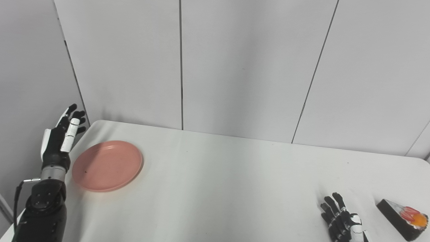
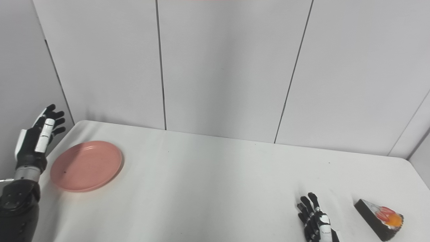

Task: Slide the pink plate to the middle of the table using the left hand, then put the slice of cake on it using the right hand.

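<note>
— Where's the pink plate [image 1: 107,165] sitting from where you stand?

— Far over on the left side of the tabletop [image 1: 228,181], close to the back corner, lying flat. There's a tiny dark speck on it, nothing else. It is nowhere near the middle; that stretch of white cloth between the plate and the cake is bare.

— And the left hand [image 1: 62,136]?

— Raised just beside the plate's left edge, out past the tabletop's corner, fingers pointing up and spread a little. It's released, grasping nothing. I can't see it touching the plate; there seems to be a small gap between them.

— What about the slice of cake [image 1: 403,218]?

— Down at the near right corner of the tabletop. A dark wedge lying with its pointed end toward the centre, with white, red and orange topping on the outer end. It rests directly on the cloth.

— Is the right hand [image 1: 341,220] on it?

— No. That hand is held low over the tabletop just to the left of the cake, apart from it, fingers stretched out and splayed toward the wall. Released too, holding nothing. Its arm is cut off by the bottom edge.

— What's behind it all?

— Plain grey wall panels [image 1: 248,64] with dark seams between them.
</note>
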Available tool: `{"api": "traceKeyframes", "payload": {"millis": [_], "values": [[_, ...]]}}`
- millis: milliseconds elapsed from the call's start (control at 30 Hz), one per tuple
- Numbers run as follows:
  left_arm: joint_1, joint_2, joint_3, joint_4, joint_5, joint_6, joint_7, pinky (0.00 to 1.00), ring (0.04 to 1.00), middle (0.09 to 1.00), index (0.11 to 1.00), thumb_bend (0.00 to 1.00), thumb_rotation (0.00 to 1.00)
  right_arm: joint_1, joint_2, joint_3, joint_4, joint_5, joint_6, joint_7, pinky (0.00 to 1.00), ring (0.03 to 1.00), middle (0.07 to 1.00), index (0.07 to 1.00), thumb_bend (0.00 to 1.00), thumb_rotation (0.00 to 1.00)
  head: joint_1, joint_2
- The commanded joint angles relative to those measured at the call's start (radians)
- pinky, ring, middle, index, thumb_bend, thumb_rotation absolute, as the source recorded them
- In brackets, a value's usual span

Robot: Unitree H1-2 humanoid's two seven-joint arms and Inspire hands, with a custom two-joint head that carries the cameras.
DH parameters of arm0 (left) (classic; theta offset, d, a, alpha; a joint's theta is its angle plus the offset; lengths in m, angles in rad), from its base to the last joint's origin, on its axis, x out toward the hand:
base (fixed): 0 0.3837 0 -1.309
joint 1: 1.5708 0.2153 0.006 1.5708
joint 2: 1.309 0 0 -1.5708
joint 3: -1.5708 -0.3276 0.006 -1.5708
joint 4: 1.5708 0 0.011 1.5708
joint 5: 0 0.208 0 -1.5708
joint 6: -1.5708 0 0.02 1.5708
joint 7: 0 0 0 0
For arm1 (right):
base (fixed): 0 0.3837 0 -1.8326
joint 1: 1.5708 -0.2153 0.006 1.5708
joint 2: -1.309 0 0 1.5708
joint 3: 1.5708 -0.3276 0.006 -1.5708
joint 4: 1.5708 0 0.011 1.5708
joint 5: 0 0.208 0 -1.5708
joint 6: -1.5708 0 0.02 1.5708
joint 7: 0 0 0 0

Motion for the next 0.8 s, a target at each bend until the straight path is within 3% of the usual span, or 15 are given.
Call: {"api": "traceKeyframes", "payload": {"millis": [0, 133, 333, 467, 767], "values": [[-0.054, 0.057, 0.011, 0.022, -0.005, -0.082, 0.015, 0.80, 0.854, 0.854, 0.894, 0.75, 0.89, 0.008, 0.001, -0.003, 0.000, 0.011, 0.021, 0.002, 1.00, 0.944, 0.943, 0.964, 0.79, 1.00, 0.001, 0.002], [-0.058, 0.071, 0.009, 0.080, 0.002, -0.093, 0.032, 0.79, 0.853, 0.863, 0.899, 0.77, 0.88, 0.009, -0.002, -0.004, -0.005, 0.012, 0.025, 0.001, 1.00, 0.940, 0.939, 0.962, 0.78, 1.00, 0.001, 0.006], [-0.058, 0.068, 0.018, 0.178, -0.030, -0.123, 0.036, 0.77, 0.833, 0.848, 0.898, 0.70, 0.86, 0.012, -0.005, -0.004, -0.008, 0.016, 0.025, 0.006, 1.00, 0.944, 0.942, 0.969, 0.79, 1.00, -0.003, 0.012], [-0.023, 0.038, 0.012, 0.135, -0.031, -0.089, 0.056, 0.75, 0.823, 0.838, 0.883, 0.63, 0.85, 0.017, -0.008, -0.007, -0.017, 0.012, 0.032, -0.001, 1.00, 0.942, 0.940, 0.964, 0.78, 1.00, -0.005, 0.019], [0.007, -0.014, 0.001, 0.119, -0.035, -0.068, 0.074, 0.75, 0.813, 0.830, 0.882, 0.65, 0.83, 0.027, -0.006, -0.012, -0.048, 0.007, 0.048, -0.018, 0.98, 0.929, 0.925, 0.951, 0.78, 1.00, -0.011, 0.032]]}}
